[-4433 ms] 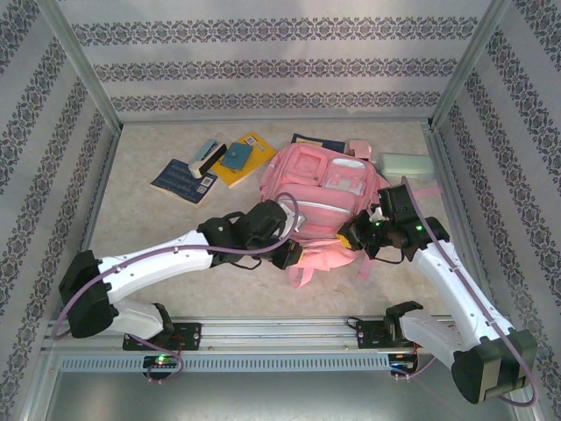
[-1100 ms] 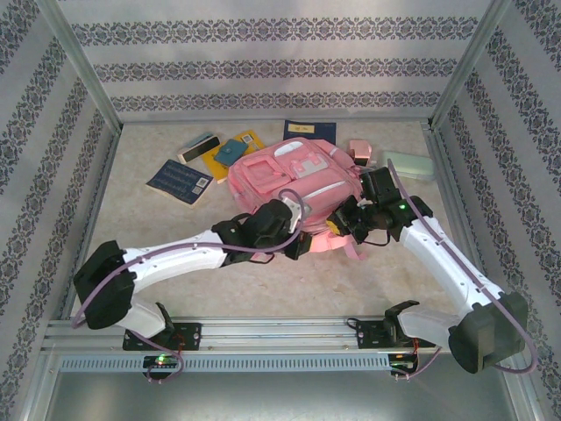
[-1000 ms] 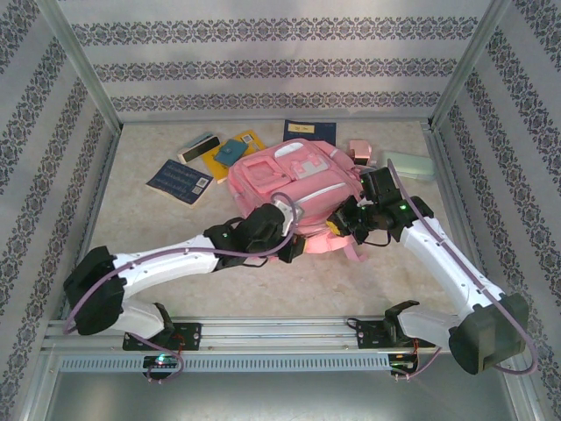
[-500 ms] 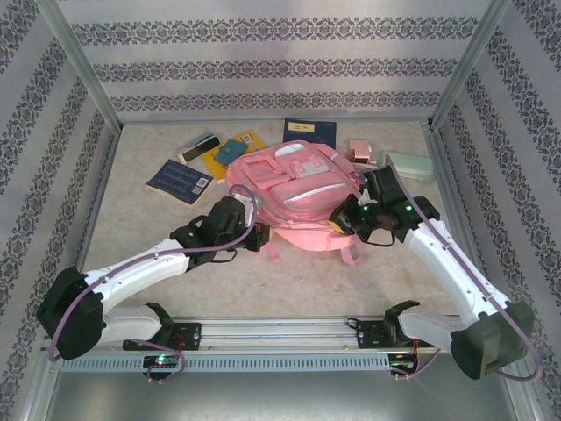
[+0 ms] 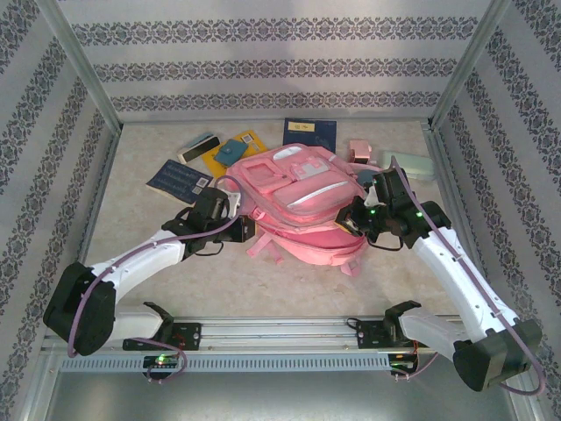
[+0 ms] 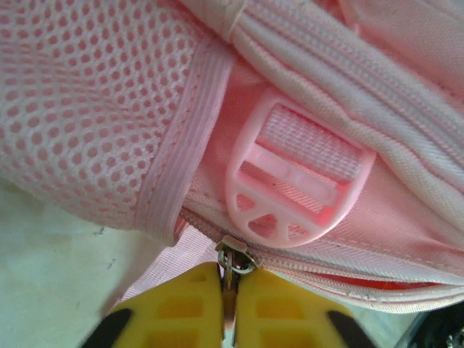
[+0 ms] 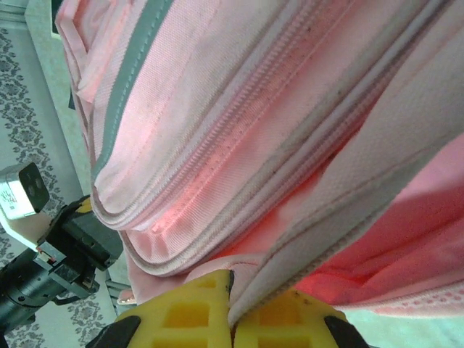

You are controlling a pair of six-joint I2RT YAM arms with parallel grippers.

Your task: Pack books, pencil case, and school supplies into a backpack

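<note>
pincers clenched on the backpack's near edge

we see the pink backpack (image 5: 302, 197) lying flat in the middle of the counter (image 5: 289, 294), front pockets up. our left pincer (image 5: 244, 230) sits at its near-left edge. in the left wrist view its yellow fingers (image 6: 181, 312) are pressed together on a metal zip pull (image 6: 230, 264), just below a pink strap buckle (image 6: 297, 177). our right pincer (image 5: 349, 219) is at the near-right edge, and in the right wrist view it is clenched on a fold of the backpack's fabric beside the zip lines.

along the far edge, the navy book (image 5: 311, 133) lies right behind the bag's top. to the left are the yellow-orange book (image 5: 252, 140) with a teal piece (image 5: 230, 152) on it, a black-and-white bar (image 5: 198, 146) and the dark blue patterned book (image 5: 180, 180). the pink block (image 5: 358, 151) sits just beside the bag's far-right corner. the pencil case (image 5: 412, 167) lies near the right rail (image 5: 443, 175), close behind the right arm. a bare strip of counter runs between the bag's near edge and the arm bases.
</note>
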